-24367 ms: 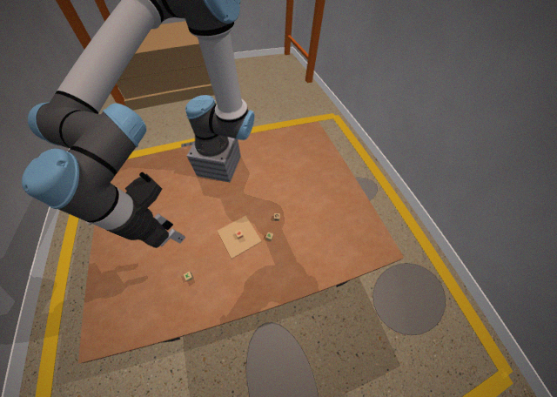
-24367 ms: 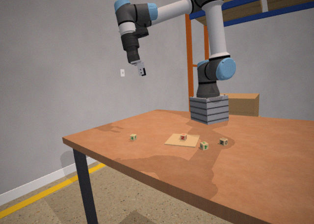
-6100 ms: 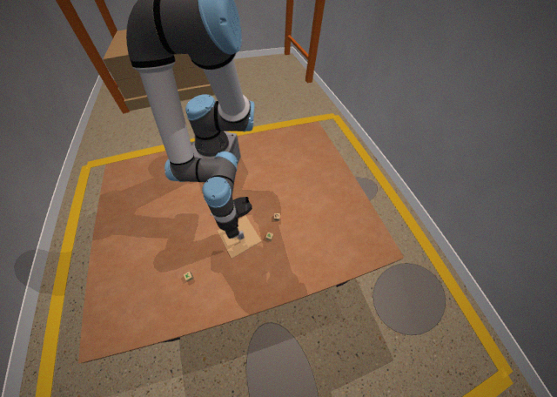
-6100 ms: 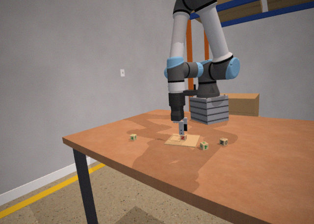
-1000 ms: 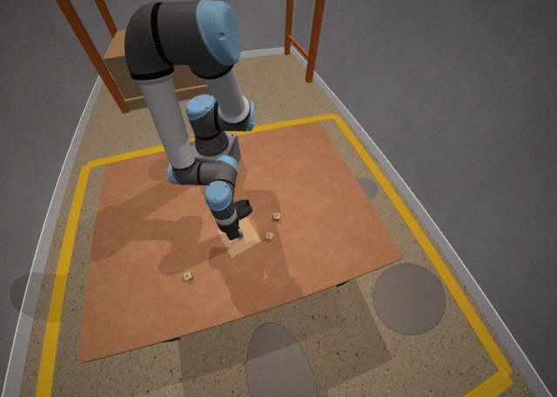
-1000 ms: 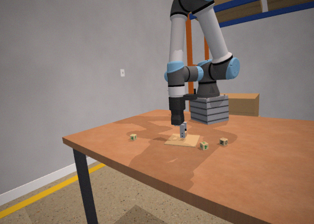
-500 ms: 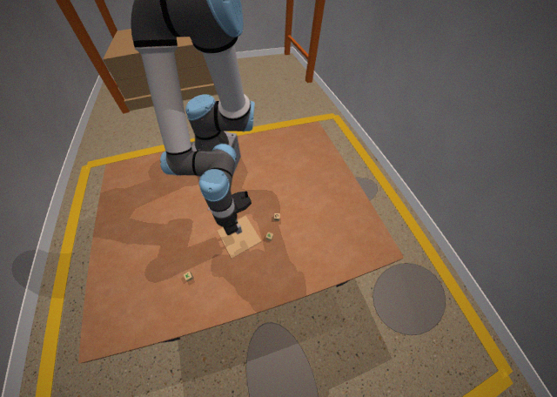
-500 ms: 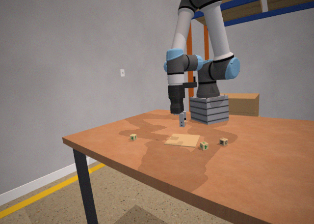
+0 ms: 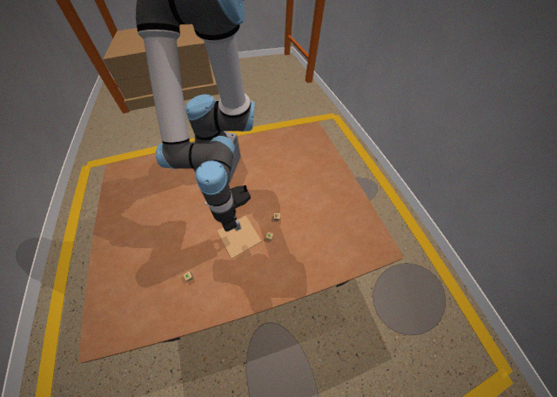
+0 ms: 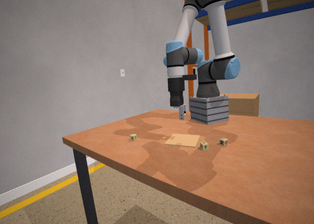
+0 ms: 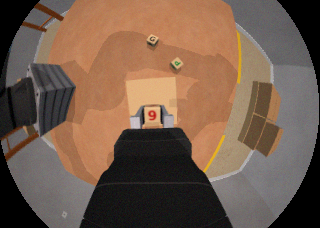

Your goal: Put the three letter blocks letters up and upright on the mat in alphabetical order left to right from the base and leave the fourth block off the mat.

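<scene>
From my remote station I had the gripper (image 9: 237, 225) (image 10: 182, 113) (image 11: 152, 111) pinching 1 block with a red 9 (image 10: 185, 116) (image 11: 152, 115), raised above the table (image 9: 314, 195) (image 10: 266, 153) (image 11: 200, 18). The mat (image 9: 244, 242) (image 10: 183, 140) (image 11: 140, 94) lay flat. Off it sat 3 blocks: the G block (image 9: 276, 216) (image 10: 223, 141) (image 11: 152, 40) and a green-marked block (image 9: 269, 236) (image 10: 203, 145) (image 11: 176, 64) near 1 side, another green-marked block (image 9: 187, 276) (image 10: 133, 137) well apart.
</scene>
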Robot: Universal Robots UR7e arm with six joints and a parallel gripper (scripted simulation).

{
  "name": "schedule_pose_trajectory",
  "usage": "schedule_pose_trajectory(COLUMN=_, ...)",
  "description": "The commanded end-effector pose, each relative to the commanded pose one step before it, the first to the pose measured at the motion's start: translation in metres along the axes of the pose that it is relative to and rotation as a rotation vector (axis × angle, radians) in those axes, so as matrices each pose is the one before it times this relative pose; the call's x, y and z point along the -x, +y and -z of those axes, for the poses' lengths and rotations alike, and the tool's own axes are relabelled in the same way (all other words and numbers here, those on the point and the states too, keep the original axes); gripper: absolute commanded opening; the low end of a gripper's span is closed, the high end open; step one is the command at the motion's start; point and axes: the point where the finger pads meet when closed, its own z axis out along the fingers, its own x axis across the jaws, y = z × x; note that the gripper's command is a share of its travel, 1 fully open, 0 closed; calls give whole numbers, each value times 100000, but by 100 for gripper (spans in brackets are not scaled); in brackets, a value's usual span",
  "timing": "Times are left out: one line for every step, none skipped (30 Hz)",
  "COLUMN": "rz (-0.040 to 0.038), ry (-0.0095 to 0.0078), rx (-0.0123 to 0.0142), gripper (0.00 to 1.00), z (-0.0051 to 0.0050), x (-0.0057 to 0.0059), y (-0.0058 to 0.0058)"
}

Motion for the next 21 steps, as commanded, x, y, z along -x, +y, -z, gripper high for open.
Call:
schedule_pose_trajectory(rz=-7, ry=19, rx=0, gripper=49, z=119, x=-6, y=4)
schedule_pose_trajectory(rz=0, ry=0, rx=0, gripper=49, z=8, x=0, y=0)
schedule_pose_trajectory(rz=0, ry=0, rx=0, gripper=49, z=1, x=0, y=0)
schedule_pose_trajectory(rz=0, ry=0, rx=0, gripper=49, z=0, x=0, y=0)
schedule_pose_trajectory(rz=0, ry=0, rx=0, gripper=49, z=0, x=0, y=0)
schedule_pose_trajectory(rz=0, ry=0, rx=0, gripper=49, z=0, x=0, y=0)
schedule_pose_trajectory(rz=0, ry=0, rx=0, gripper=49, z=0, x=0, y=0)
schedule_pose_trajectory(rz=0, ry=0, rx=0, gripper=49, z=0, x=0, y=0)
schedule_pose_trajectory(rz=0, ry=0, rx=0, gripper=49, z=0, x=0, y=0)
schedule_pose_trajectory(rz=-28, ry=0, rx=0, gripper=49, z=-1, x=0, y=17)
schedule_pose_trajectory(rz=-180, ry=-1, rx=-1, gripper=49, z=-3, x=3, y=108)
schedule_pose_trajectory(rz=-436, ry=-3, rx=-2, gripper=49, z=-8, x=8, y=261)
schedule_pose_trajectory(rz=-750, ry=-5, rx=-3, gripper=49, z=-14, x=15, y=451)
schedule_pose_trajectory(rz=-1084, ry=-6, rx=-4, gripper=49, z=-20, x=26, y=652)
schedule_pose_trajectory(rz=-1402, ry=-6, rx=-4, gripper=49, z=-26, x=40, y=845)
schedule_pose_trajectory(rz=-1679, ry=-5, rx=-3, gripper=49, z=-31, x=57, y=1014)
schedule_pose_trajectory(rz=0, ry=0, rx=0, gripper=49, z=0, x=0, y=0)
schedule_pose_trajectory(rz=0, ry=0, rx=0, gripper=49, z=0, x=0, y=0)
schedule_pose_trajectory(rz=-1891, ry=-3, rx=-2, gripper=49, z=-34, x=76, y=1145)
schedule_pose_trajectory(rz=-2025, ry=0, rx=0, gripper=49, z=-35, x=94, y=1229)
schedule_pose_trajectory(rz=-2071, ry=3, rx=3, gripper=49, z=-35, x=109, y=1260)
